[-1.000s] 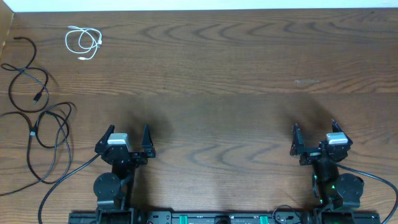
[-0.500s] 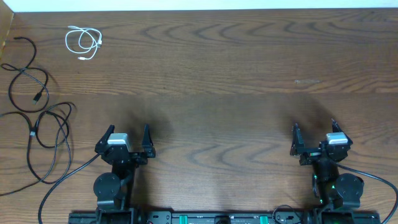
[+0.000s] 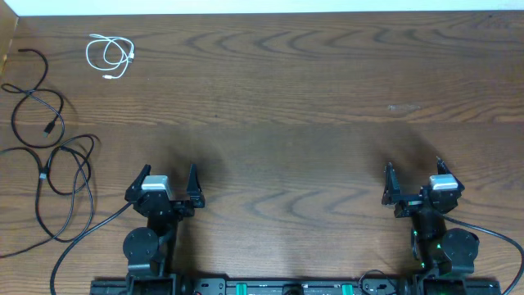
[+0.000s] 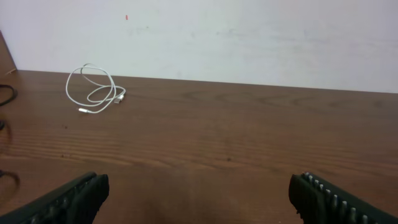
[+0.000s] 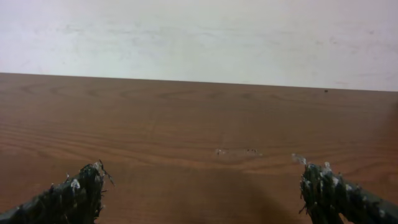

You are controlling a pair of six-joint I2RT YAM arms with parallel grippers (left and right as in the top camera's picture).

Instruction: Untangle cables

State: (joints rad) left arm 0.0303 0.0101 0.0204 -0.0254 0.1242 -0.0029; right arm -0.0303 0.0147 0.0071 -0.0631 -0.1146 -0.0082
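Note:
A small white cable [image 3: 109, 56] lies coiled at the far left of the table and also shows in the left wrist view [image 4: 93, 94]. Nearer along the left edge, two black cables lie in loose loops, one with a plug [image 3: 51, 128] and one lower down with a connector [image 3: 42, 173]. My left gripper [image 3: 170, 169] [image 4: 199, 190] is open and holds nothing. It sits to the right of the black loops, near the front edge. My right gripper [image 3: 413, 165] [image 5: 202, 183] is also open and holds nothing, far from all cables.
A thicker black wire [image 3: 86, 233] runs from the left gripper's wrist past the lower black loops. A pale scuff [image 3: 403, 107] [image 5: 236, 152] marks the wood ahead of the right gripper. A white wall [image 4: 249, 37] rises behind the table's far edge.

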